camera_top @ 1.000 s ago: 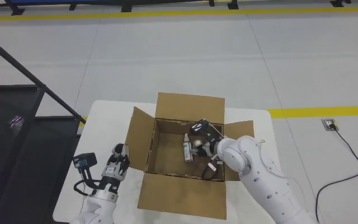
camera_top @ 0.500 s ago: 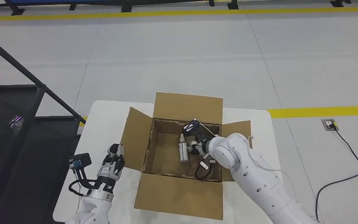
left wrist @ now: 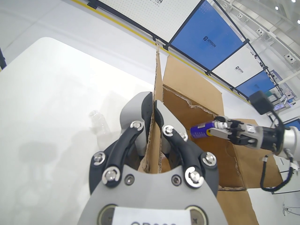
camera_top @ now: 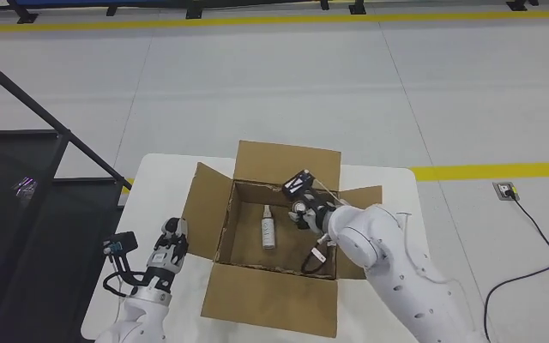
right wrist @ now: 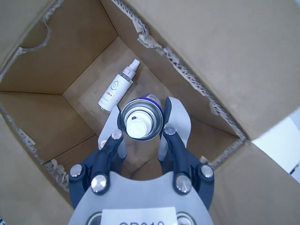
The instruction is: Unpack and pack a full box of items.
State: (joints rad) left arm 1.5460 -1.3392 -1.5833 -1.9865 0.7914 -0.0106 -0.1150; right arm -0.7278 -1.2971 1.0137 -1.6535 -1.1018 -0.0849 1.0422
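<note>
A blue can [right wrist: 140, 121] held over the box [camera_top: 292, 163]
The right gripper [right wrist: 143, 110] squeezes the can by its sides. The left gripper [left wrist: 153, 108] pinches the box's side flap [left wrist: 157, 71]. A white bottle [right wrist: 117, 87] lies on the box floor. The can looks hard, round and slippery; gripping its middle seems best.

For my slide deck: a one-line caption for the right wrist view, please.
Right gripper holding a can over the open cardboard box; a white spray bottle lies on its floor.
</note>
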